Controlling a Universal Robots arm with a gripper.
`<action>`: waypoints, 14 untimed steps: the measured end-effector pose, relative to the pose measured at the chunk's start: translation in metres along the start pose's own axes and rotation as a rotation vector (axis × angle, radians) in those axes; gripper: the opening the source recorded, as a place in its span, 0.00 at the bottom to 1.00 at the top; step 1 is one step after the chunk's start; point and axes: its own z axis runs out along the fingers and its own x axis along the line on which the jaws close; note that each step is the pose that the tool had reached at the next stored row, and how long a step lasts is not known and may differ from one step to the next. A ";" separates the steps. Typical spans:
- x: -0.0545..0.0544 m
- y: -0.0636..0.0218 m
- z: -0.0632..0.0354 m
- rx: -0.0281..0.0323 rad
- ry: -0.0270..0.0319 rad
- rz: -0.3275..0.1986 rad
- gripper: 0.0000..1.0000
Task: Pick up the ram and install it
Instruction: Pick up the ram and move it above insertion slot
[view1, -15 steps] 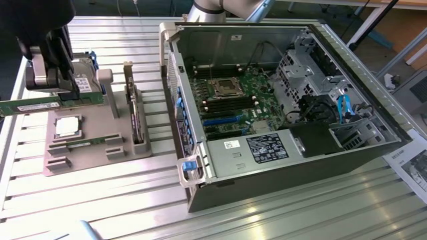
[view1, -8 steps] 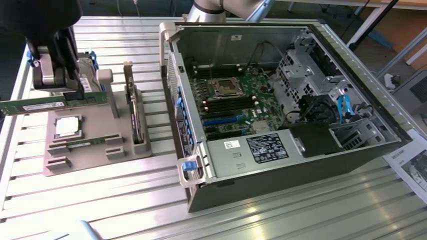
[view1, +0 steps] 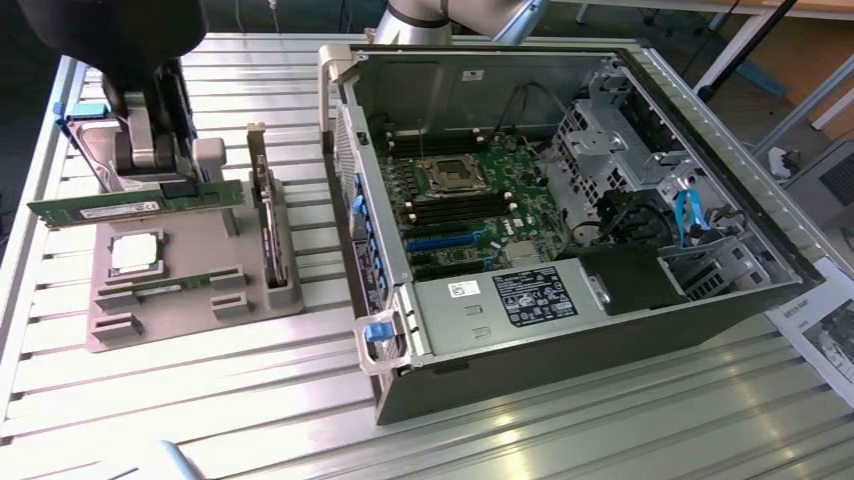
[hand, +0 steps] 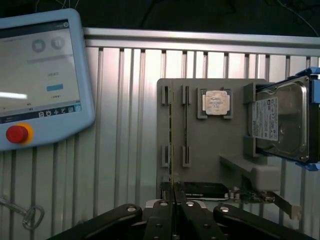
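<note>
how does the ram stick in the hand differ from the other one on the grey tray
The held ram is clamped in the hand, hanging above the grey tray; the spare ram sits low in its tray slots. The held ram overhangs the tray's edge; the spare ram stays within it. Both are long, thin green sticks.

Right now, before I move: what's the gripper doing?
Gripper: jaws closed on the ram, held over the grey tray.
</note>
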 end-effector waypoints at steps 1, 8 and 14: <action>0.000 -0.0024 -0.0001 0.0000 0.0001 0.000 0.12; 0.001 -0.0208 -0.0008 -0.0009 0.0000 0.000 0.12; 0.002 -0.0354 -0.0014 -0.0020 -0.0001 0.000 0.12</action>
